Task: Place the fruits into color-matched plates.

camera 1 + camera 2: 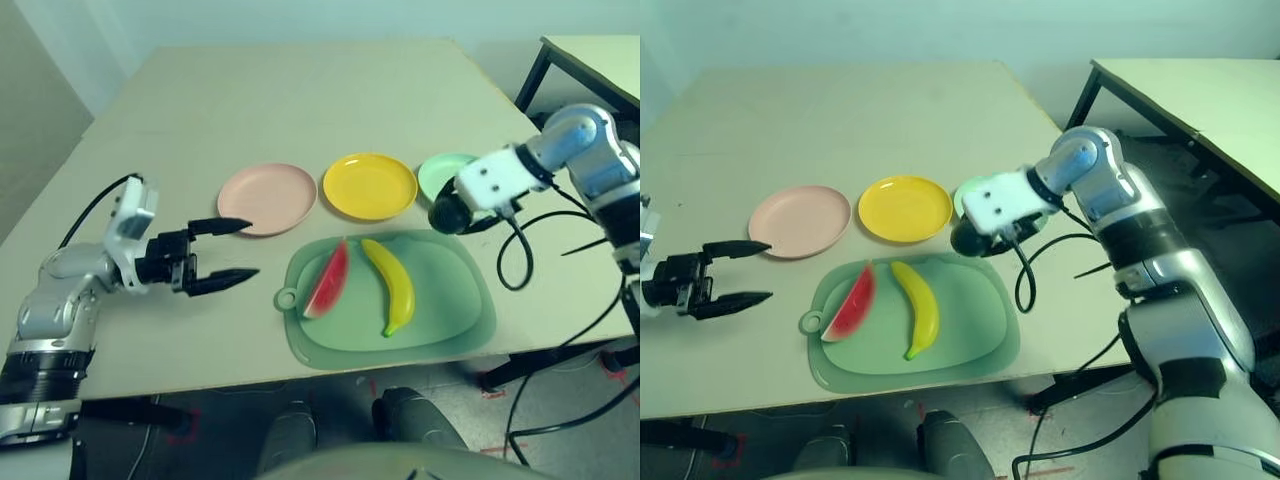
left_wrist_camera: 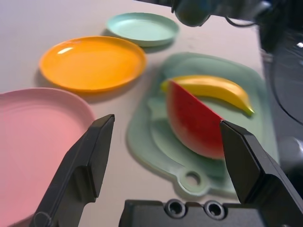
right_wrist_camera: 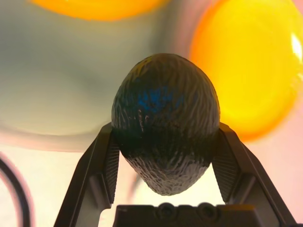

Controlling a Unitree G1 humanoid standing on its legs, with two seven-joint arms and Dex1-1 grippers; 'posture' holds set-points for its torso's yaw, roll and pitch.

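Over the near edge of the mint green plate (image 1: 443,175), the right gripper (image 3: 165,156) hung in the air with the dark green avocado (image 3: 165,122) clamped between its two black fingers, held clear of the table (image 1: 300,100). That plate sat at the right end of a row of three, with the bright yellow plate (image 1: 369,186) in the middle and the pale pink plate (image 1: 267,198) on the left, all of them bare. Just in front of the row lay the pale green cutting board (image 1: 450,300), its small ring handle toward the left. On it the red watermelon wedge (image 1: 329,281) lay on its side, and the yellow banana (image 1: 391,283) lay just beside it to the right, the two not quite touching. Off to the left, the left gripper (image 1: 236,249) hovered low above the table, its fingers spread wide with nothing between them, pointing toward the board and the pink plate
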